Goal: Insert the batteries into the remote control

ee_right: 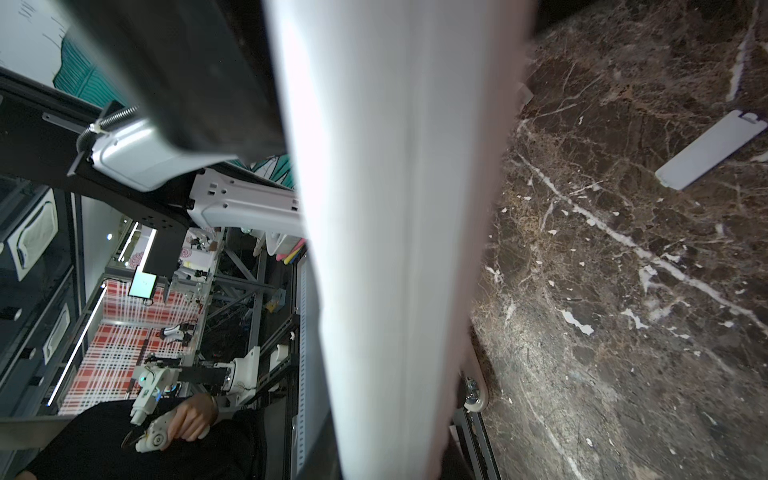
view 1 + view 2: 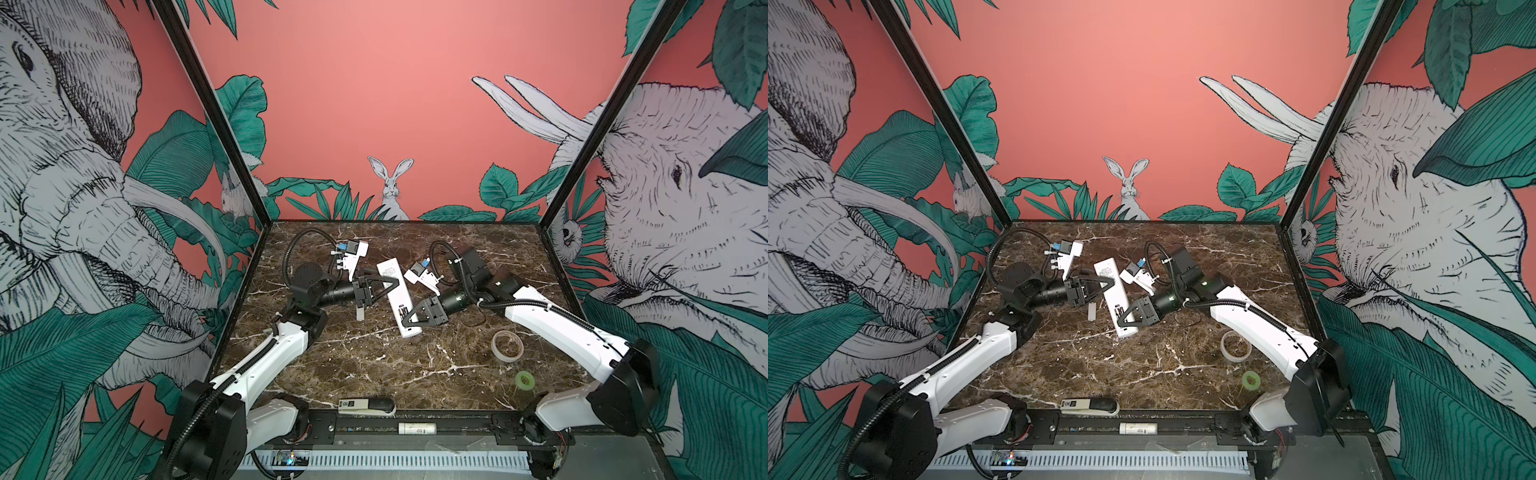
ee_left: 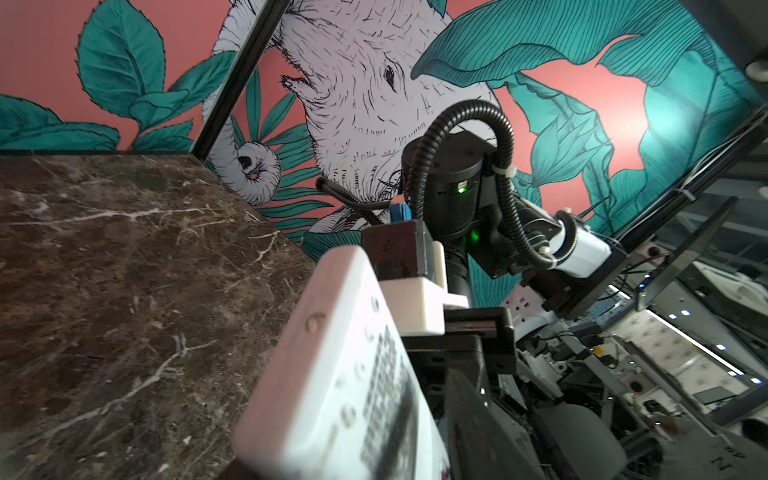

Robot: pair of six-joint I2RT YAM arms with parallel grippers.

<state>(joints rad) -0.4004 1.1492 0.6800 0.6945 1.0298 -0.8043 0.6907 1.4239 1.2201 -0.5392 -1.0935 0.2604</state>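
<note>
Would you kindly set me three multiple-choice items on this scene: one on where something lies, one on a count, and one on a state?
1. Where does the stapler lie?
A. against the back wall
B. at the front edge of the table
C. in the far left corner

2. How many tape rolls are on the table?
A. one
B. four
C. two

3. The battery cover of the remote control is:
A. off, lying flat on the table
B. clipped in place
C. standing on its edge

Answers:
1 B: in both top views the stapler lies at the near edge, between the two arm bases.
2 C: there is a pale tape roll and a small green tape roll.
3 A: the right wrist view shows the battery cover flat on the marble, apart from the remote control.
</note>
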